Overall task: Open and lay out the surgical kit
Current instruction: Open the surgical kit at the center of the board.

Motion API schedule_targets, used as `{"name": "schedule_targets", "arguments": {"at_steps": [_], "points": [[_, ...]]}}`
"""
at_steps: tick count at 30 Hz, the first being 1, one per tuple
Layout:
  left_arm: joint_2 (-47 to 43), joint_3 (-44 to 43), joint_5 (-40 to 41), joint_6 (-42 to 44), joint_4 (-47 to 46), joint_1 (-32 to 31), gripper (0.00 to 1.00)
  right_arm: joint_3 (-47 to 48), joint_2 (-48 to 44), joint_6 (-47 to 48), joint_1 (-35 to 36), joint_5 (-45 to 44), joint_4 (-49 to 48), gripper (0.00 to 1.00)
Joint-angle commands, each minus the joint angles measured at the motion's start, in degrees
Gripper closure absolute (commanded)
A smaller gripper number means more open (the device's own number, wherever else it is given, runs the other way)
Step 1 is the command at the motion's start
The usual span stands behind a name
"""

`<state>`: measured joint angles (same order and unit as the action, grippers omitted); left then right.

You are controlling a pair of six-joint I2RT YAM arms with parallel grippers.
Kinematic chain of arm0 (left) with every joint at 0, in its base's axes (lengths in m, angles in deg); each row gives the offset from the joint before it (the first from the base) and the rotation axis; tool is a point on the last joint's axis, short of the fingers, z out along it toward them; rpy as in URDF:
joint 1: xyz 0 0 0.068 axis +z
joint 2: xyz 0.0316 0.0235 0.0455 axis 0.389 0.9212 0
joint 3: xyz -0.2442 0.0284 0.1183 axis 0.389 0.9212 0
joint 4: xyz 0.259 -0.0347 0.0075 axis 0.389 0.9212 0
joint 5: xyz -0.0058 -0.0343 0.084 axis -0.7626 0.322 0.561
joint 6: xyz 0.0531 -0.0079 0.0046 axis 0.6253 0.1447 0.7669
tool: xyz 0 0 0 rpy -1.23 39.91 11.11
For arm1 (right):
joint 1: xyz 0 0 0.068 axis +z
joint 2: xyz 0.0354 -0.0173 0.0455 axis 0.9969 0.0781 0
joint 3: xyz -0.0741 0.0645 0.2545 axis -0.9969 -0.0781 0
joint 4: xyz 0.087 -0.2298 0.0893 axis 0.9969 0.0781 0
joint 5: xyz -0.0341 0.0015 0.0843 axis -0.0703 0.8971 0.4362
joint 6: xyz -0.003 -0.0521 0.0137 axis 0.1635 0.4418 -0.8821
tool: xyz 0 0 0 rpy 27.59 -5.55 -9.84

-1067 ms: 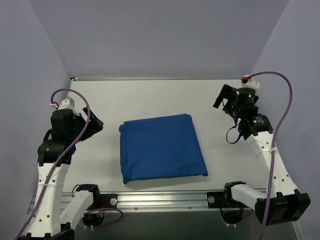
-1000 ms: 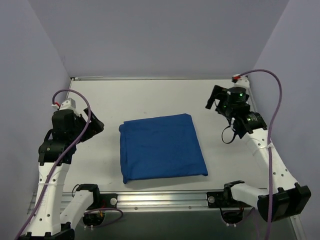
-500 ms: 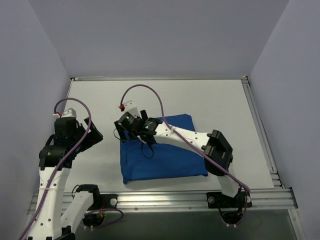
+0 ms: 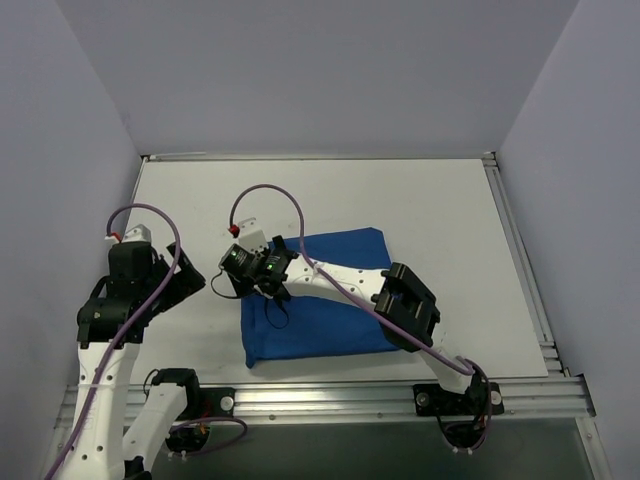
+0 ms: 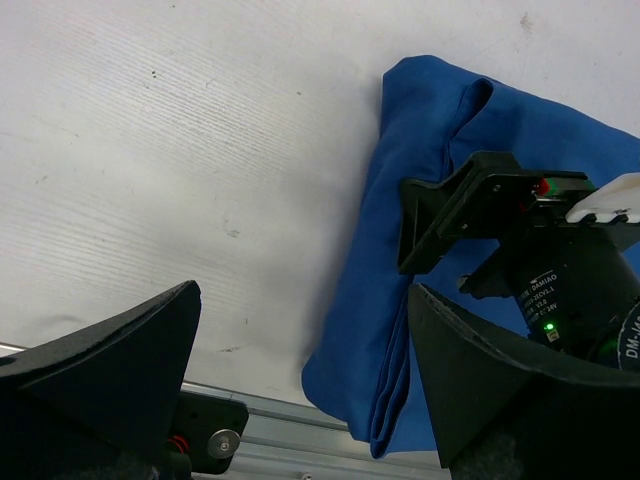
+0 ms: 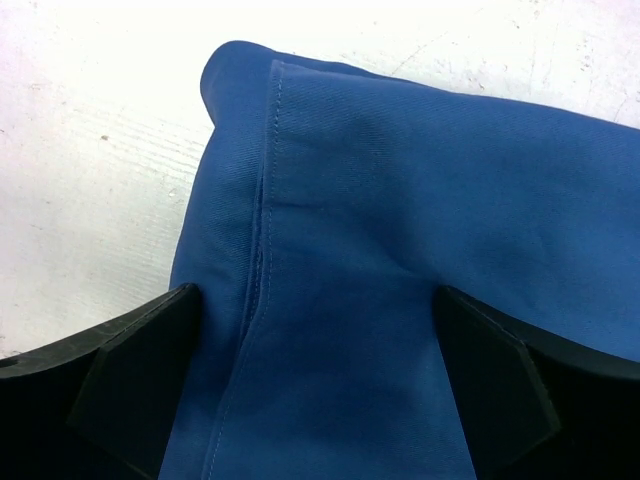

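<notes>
Right gripper (image 4: 258, 278) has its two fingers spread wide, and it holds nothing. It hangs low over the far left corner of the blue cloth wrap (image 4: 335, 330). From the right wrist camera, one black finger (image 6: 140, 390) is on each side of a stitched fold near the left edge of the wrap. I cannot tell if the fingers touch the cloth. The right arm reaches across the wrap from the near right side.

The wrap is folded shut and lies flat in the middle of the white table (image 4: 420, 200), a bit nearer the near edge.

The left gripper (image 4: 186, 268) is wide too, with nothing in it. It hangs over bare table, just left of the wrap, and points toward it.
</notes>
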<state>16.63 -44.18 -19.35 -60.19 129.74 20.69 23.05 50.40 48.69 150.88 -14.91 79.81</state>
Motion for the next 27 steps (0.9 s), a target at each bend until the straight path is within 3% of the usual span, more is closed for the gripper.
{"name": "schedule_targets", "arguments": {"at_steps": [1, 8, 17, 22, 27], "points": [[0.35, 0.09, -0.74, -0.45, -0.10, 0.35, 0.06, -2.05, -4.94, -1.54, -0.15, -4.11, 3.12, 0.05], [0.70, 0.89, -2.06, -0.62, -1.42, 0.35, 0.06, -9.25, -9.78, 0.57, -1.02, 6.42, -4.51, 0.07], [0.88, 1.24, -2.68, -0.89, -2.12, 0.35, 0.06, -12.33, -10.58, 0.48, -2.26, 8.29, -4.96, 0.20], [1.14, 1.59, -2.76, -1.15, -2.65, 0.35, 0.06, -13.04, -11.10, 0.57, -2.78, 8.29, -5.85, 0.33], [1.58, 1.85, -4.26, -1.41, -3.18, 0.44, 0.06, -15.57, -12.42, 0.57, -3.92, 10.92, -7.86, 0.57]]}}
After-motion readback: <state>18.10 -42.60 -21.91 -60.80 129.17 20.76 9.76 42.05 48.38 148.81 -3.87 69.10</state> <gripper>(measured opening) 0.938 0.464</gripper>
